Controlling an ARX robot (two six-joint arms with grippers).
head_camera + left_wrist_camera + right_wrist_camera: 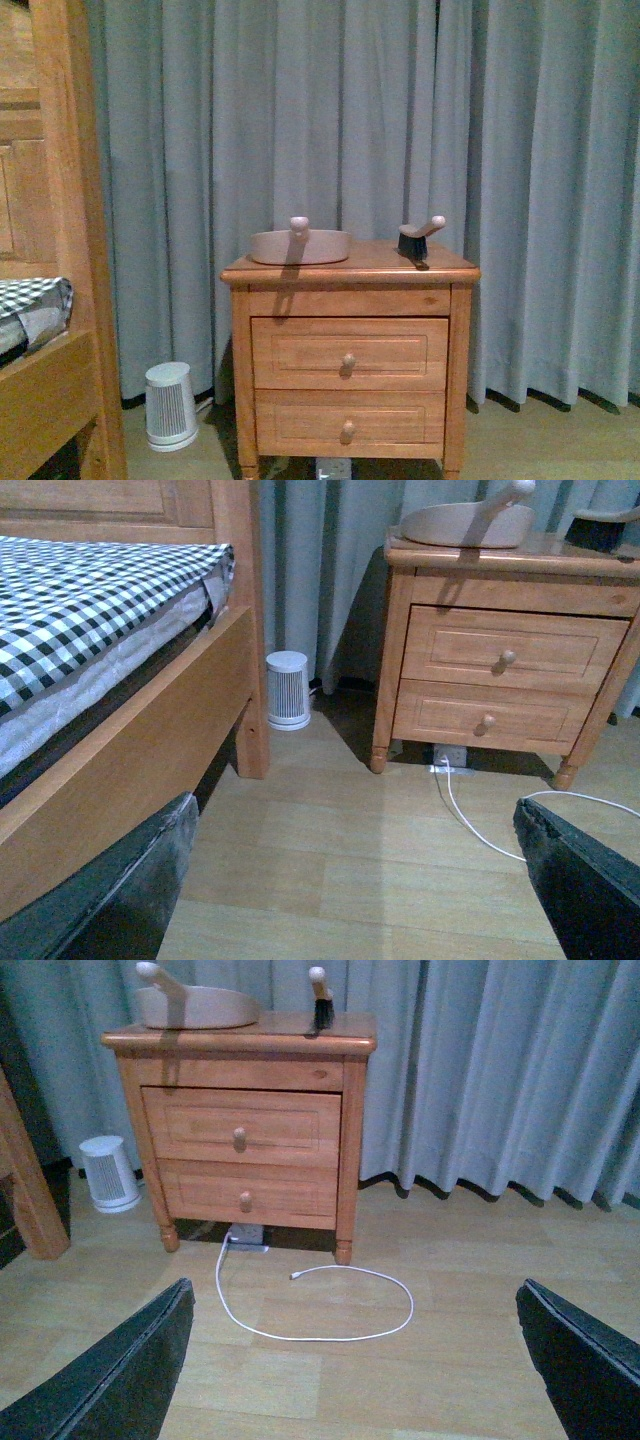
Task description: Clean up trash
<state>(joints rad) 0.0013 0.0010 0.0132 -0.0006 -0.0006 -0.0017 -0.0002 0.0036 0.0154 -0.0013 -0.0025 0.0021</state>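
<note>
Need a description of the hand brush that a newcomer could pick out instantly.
Find the two-drawer wooden nightstand in front of the grey-blue curtain. Two things sit on its top: the brush is the one on the right in the front view, apart from the wide beige dustpan. It is the smaller one, with dark bristles and a pale handle angled upward.

Left gripper (352,808): two black fingers (110,905), broad wedge shapes narrowing to blunt tips, matte surface with a faint grey sheen; the inner edge of one looks rough and slightly chipped. Right gripper (350,1288): same pair of black wedge fingers (590,1360), dull finish, light scuffing along the upper edges, no markings or screws visible
</note>
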